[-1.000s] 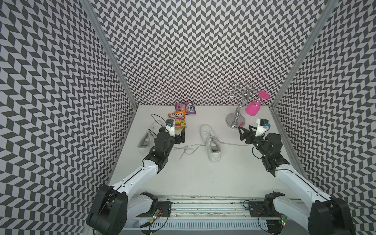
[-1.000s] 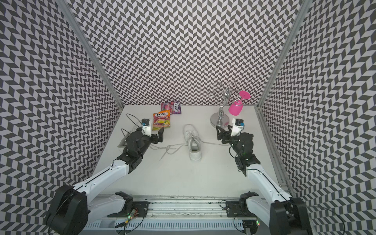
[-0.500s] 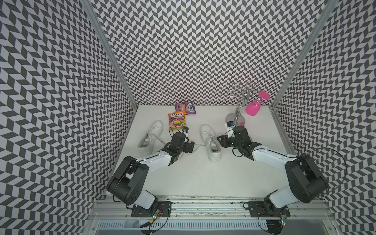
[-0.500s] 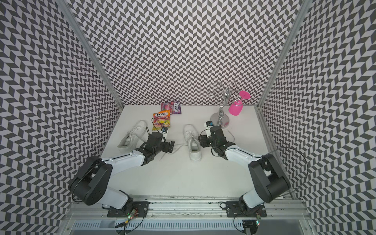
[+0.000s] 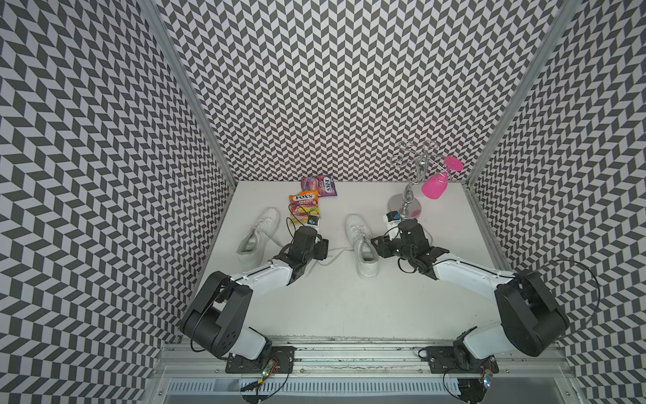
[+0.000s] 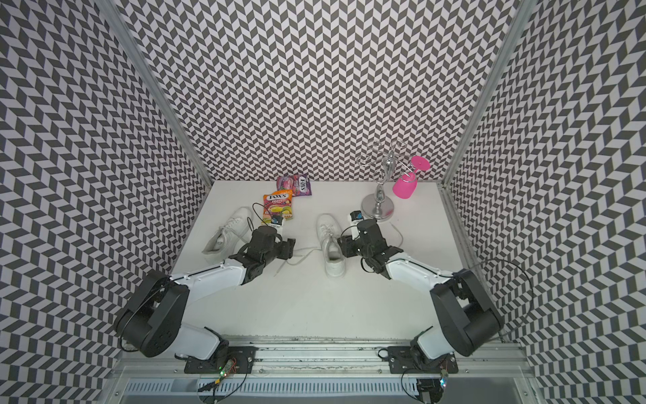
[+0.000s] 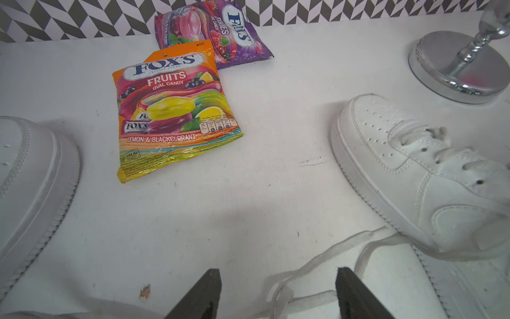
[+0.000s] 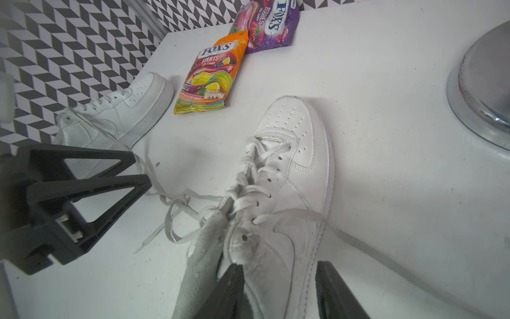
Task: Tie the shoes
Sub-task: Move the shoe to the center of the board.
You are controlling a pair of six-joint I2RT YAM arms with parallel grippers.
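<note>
Two white shoes lie on the white table. One (image 5: 260, 234) (image 6: 227, 236) is near the left wall; its lace is loose. The middle shoe (image 5: 360, 241) (image 6: 328, 245) has loose laces (image 5: 335, 253) trailing to its left. My left gripper (image 5: 323, 249) (image 7: 278, 272) is low over the table, open, with a looped lace (image 7: 317, 262) lying between its fingers. My right gripper (image 5: 375, 246) (image 8: 279, 265) is part open at the middle shoe (image 8: 292, 165): one finger is inside the opening, the other against the outer side by the sole.
An orange candy bag (image 5: 304, 206) and a purple one (image 5: 318, 185) lie behind the shoes. A chrome stand (image 5: 407, 206) with a hanging pink cup (image 5: 435, 187) is at the back right, close behind my right wrist. Patterned walls enclose three sides.
Both arms have come down from a raised pose and moved in toward the middle shoe. The right jaws have narrowed around its side wall. The left jaws have narrowed over the lace.
</note>
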